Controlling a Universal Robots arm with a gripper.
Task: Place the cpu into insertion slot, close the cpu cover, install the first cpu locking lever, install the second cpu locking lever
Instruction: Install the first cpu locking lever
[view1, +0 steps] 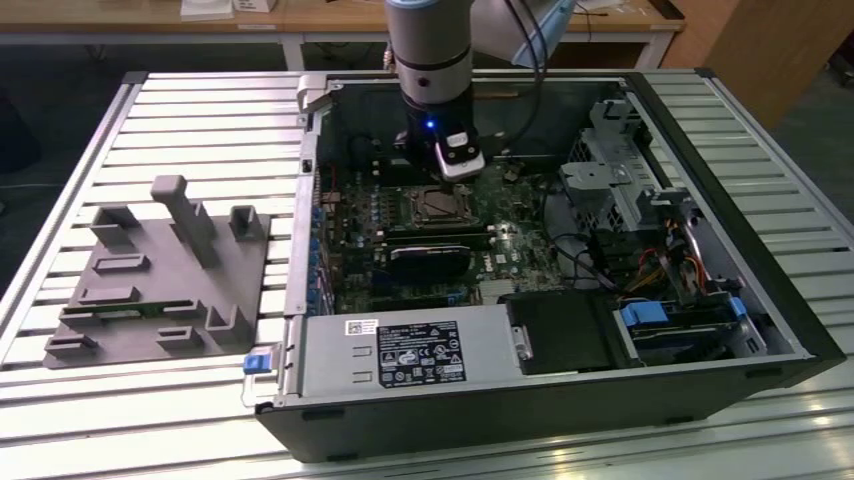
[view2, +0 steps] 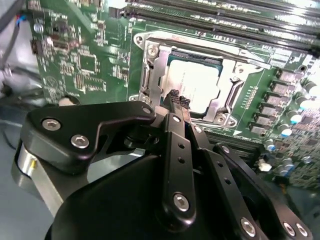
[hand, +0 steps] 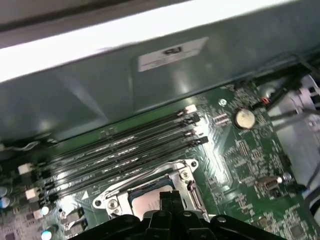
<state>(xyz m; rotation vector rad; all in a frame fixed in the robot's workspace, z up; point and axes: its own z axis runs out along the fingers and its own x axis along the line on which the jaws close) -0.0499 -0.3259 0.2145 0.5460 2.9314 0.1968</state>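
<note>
1. Jaws of the black gripper (view2: 179, 101) stand pressed together with nothing between them, their ribbed tips poised at the edge of the flat square silver-grey cpu (view2: 194, 85).
2. That chip lies flat in its socket, framed by the thin silvery metal cpu cover (view2: 153, 75), sides parallel to the black memory slots (hand: 120, 150).
3. Beyond spreads the green motherboard (view1: 514, 245) inside the black computer case (view1: 787, 320).

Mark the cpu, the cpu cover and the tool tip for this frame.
cpu (view2: 195, 85): second wrist view, middle of its silver top.
cpu cover (view2: 156, 75): second wrist view, the frame's side strip beside the chip.
tool (view2: 179, 102): second wrist view, fingertips at the chip's edge.
</note>
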